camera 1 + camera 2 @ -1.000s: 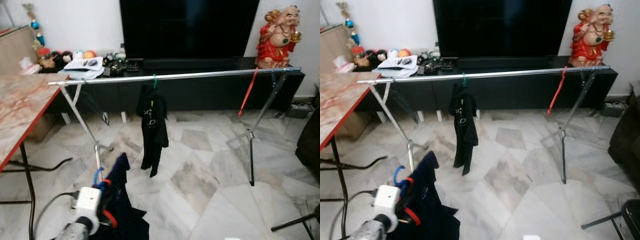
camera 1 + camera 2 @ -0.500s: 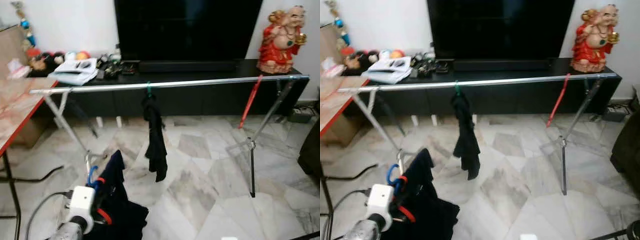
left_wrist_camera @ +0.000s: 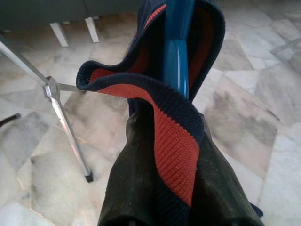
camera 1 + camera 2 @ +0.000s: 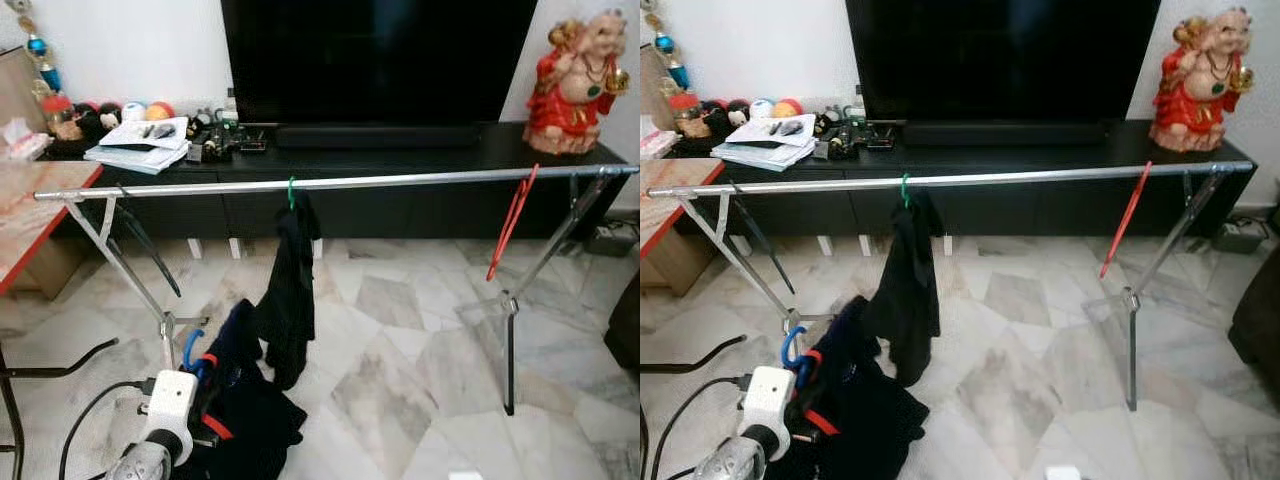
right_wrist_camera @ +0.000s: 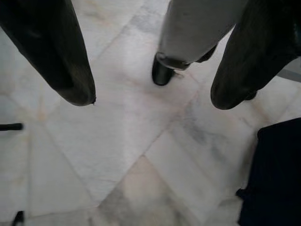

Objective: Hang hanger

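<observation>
Carry step in progress. The left end effector [image 4: 205,385] pinches the blue hanger [image 3: 176,52], draped with a dark garment [image 4: 245,410]. Next: raise it to the rail [image 4: 400,182], above and ahead. The right end effector [image 5: 150,94] hangs spread.

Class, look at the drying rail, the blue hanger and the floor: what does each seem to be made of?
Rail: likely metal, silvery and shiny. Blue hanger: probably plastic, smooth and glossy. Floor: polished stone, apparently marble, veined and reflective.
</observation>
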You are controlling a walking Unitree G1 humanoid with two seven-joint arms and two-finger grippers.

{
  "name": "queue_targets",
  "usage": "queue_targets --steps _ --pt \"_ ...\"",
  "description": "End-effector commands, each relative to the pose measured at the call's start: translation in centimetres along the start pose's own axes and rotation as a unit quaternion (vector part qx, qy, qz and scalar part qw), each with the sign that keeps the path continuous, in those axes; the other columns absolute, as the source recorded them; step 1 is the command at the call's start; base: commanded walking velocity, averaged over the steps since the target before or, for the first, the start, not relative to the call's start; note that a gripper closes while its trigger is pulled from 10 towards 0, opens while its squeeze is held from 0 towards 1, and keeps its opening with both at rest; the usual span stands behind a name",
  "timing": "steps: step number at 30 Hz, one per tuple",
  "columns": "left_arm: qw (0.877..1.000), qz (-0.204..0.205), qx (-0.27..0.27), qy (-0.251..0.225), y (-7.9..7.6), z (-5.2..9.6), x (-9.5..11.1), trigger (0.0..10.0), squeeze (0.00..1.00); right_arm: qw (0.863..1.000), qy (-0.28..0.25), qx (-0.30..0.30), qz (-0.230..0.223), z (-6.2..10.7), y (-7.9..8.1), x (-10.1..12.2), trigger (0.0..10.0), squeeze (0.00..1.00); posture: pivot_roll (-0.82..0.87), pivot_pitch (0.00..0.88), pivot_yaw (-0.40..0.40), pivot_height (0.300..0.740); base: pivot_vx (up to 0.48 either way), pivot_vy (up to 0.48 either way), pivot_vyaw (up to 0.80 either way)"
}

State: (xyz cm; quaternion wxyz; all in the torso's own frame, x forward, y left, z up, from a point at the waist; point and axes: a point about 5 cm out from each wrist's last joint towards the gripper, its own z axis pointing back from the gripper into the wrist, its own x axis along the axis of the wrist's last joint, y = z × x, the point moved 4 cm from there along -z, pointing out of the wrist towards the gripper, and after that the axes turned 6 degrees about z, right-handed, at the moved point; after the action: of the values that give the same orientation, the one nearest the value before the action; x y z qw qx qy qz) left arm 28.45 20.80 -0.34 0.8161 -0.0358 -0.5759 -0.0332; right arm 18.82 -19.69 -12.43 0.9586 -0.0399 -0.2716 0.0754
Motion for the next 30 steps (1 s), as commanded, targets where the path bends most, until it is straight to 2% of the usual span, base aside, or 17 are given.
queue_targets --steps 1,25,30 --pt "1.000 -0.017 0.004 -0.012 0.4 0.1 0.7 10.0 0.00 1.000 0.000 0.007 -0.001 0.0 0.6 0.0 10.0 0.00 0.10 0.014 0.008 0.740 0.000 0.000 0.00" --pt "1.000 -0.023 -0.014 -0.008 -0.5 0.1 0.4 10.0 0.00 1.000 -0.004 0.013 0.009 -0.1 1.0 0.3 10.0 0.00 0.09 0.000 0.015 0.740 0.000 -0.435 0.00" --pt "0.999 -0.035 -0.021 -0.001 -0.8 0.3 0.0 10.0 0.00 1.000 -0.004 0.012 0.011 -0.1 0.9 0.3 10.0 0.00 0.09 0.000 0.012 0.740 0.000 -0.446 0.00"
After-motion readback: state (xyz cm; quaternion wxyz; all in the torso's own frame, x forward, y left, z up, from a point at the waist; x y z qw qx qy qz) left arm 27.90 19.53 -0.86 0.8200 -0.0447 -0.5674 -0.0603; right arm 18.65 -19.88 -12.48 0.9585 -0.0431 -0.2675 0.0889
